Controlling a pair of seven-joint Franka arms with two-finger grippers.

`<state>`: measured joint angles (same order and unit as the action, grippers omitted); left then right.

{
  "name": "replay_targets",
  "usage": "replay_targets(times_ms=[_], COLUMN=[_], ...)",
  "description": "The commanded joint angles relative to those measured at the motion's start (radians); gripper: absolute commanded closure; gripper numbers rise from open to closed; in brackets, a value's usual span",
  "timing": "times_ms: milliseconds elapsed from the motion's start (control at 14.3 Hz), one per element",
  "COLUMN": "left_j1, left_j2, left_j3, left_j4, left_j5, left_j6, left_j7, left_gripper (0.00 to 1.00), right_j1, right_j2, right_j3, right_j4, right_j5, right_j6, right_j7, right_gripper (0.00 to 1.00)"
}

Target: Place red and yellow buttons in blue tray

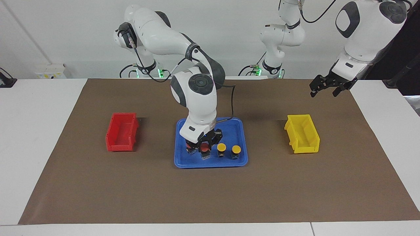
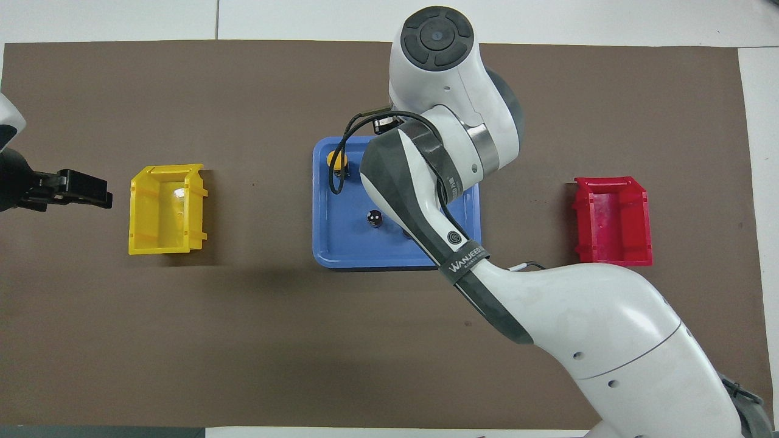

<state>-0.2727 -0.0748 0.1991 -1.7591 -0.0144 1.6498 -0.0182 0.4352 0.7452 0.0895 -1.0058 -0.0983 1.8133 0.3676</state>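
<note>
The blue tray (image 1: pixel 210 164) lies mid-table and also shows in the overhead view (image 2: pixel 331 243). My right gripper (image 1: pixel 203 151) is well above the tray and shut on a red button (image 1: pixel 205 148). A second red button (image 1: pixel 189 147) stands in the tray, partly hidden by the gripper. Two yellow buttons (image 1: pixel 221 147) (image 1: pixel 236 149) stand in the tray toward the left arm's end. In the overhead view the right arm hides all but one yellow button (image 2: pixel 336 159). My left gripper (image 1: pixel 329 87) is open and empty, raised over the mat by the yellow bin.
A red bin (image 1: pixel 121 131) sits toward the right arm's end and a yellow bin (image 1: pixel 302 133) toward the left arm's end. A capless dark cylinder (image 2: pixel 375 217) stands in the tray, nearer to the robots than the buttons. A brown mat (image 1: pixel 210 196) covers the table.
</note>
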Motion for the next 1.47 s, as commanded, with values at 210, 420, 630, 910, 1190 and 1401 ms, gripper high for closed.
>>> replay_targets(times_ms=[210,420,630,910,1190,1401], left_j1=[0.006,0.006,0.006,0.006,0.006,0.006], left_j2=[-0.025,-0.025,-0.026,-0.026,-0.026,-0.026], left_j3=[0.002,0.002,0.002,0.002,0.002,0.002], left_j4=[0.004,0.001,0.000,0.000,0.000,0.000], left_j5=[-0.001,0.008,0.007,0.008,0.008,0.007], left_j6=[0.013,0.024,0.021,0.015,0.013,0.015], left_j7=[0.011,0.009,0.009,0.009,0.009,0.009], left_gripper=[0.00,0.00,0.00,0.00,0.00,0.00], right_j1=[0.001,-0.004,-0.004,-0.010,-0.007,-0.007], right_j2=[-0.018,-0.047,-0.087,-0.115,-0.132,-0.133], right_j3=[0.009,0.009,0.009,0.009,0.009,0.009], right_j4=[-0.075,-0.154,-0.260,-0.330,-0.381,-0.386], right_j5=[-0.003,-0.001,0.014,0.015,0.022,0.022], right_j6=[0.024,0.069,0.147,0.182,0.221,0.222], right_j7=[0.034,0.036,0.045,0.045,0.068,0.068], right_gripper=[1.00,1.00,1.00,1.00,0.96,0.70])
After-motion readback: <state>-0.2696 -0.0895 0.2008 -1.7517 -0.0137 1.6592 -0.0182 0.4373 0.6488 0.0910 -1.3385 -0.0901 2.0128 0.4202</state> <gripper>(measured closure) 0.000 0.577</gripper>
